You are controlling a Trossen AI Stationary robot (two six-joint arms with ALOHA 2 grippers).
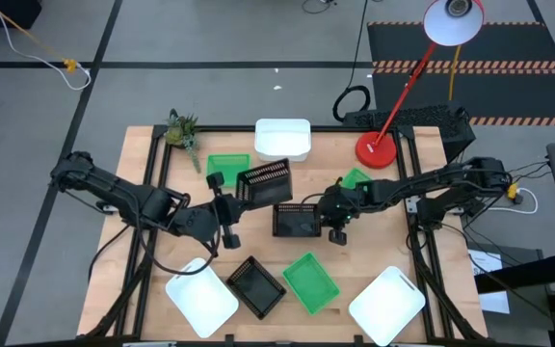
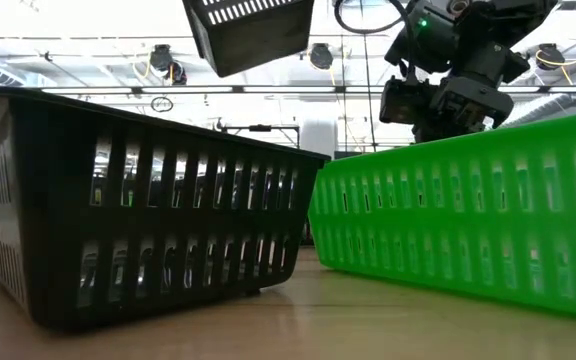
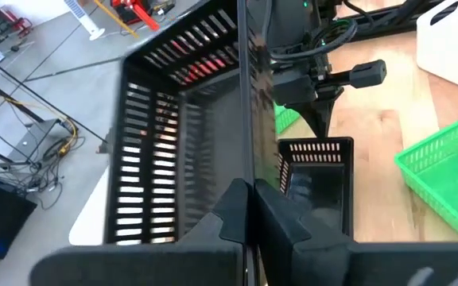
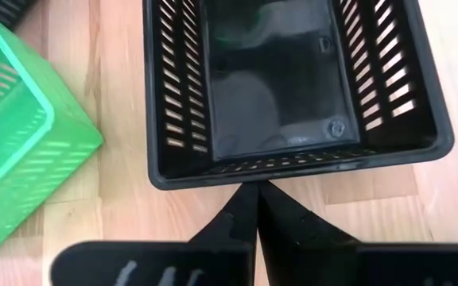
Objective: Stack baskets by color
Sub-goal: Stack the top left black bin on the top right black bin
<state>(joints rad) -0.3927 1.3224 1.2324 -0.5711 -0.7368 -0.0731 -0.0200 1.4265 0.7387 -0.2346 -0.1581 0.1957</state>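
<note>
Black basket (image 1: 264,182) in left end effector (image 1: 227,197), lifted above table (image 1: 143,159)

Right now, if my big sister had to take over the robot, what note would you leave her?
Left gripper: jaws shut on the wall of a black perforated plastic basket, held tilted in the air beside the middle one.
Right gripper: jaws shut, empty, beside the black basket on the table's middle.
Third black basket sits at the front, apart.
Green perforated baskets: one at the back, one under the right arm, one at the front. All apart.
Plain white baskets: back, front left, front right.
Done: no stack visible yet.
Left: all three colours.
</note>
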